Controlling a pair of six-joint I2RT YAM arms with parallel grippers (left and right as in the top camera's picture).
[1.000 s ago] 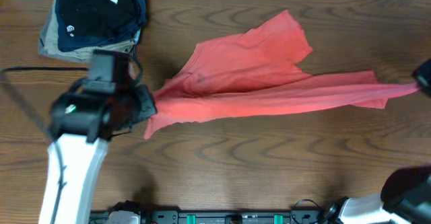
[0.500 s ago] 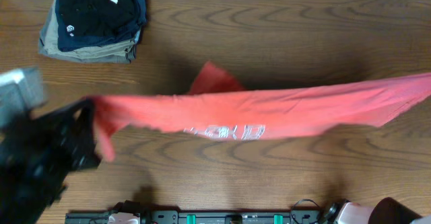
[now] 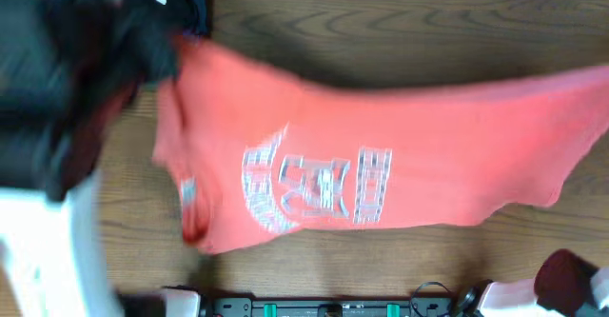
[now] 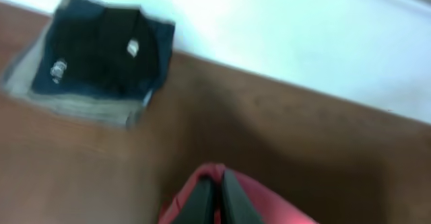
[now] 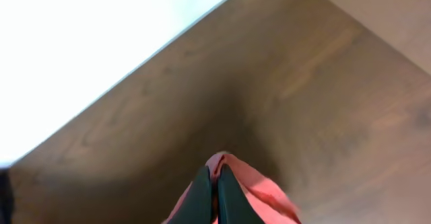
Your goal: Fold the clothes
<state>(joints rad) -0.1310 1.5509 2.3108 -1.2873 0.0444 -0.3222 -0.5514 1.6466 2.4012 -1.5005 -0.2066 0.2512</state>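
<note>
The coral-red T-shirt (image 3: 381,155) hangs stretched wide across the overhead view, held up high above the table, its white block lettering (image 3: 319,188) showing. My left gripper (image 4: 217,183) is shut on one red edge of the shirt; its arm is a large dark blur at the top left of the overhead view (image 3: 67,79). My right gripper (image 5: 215,180) is shut on another red edge; it is out of the overhead view at the right.
A folded stack of navy-black garments on a khaki-grey one (image 4: 94,59) lies at the table's far left corner, mostly hidden by my left arm in the overhead view. The wooden table (image 3: 381,31) ends at a white wall behind.
Both arms have lifted the shirt up off the table and spread it wide. It went from a bunched strip to a hanging panel with the lettering showing. The left arm has risen toward the camera.
</note>
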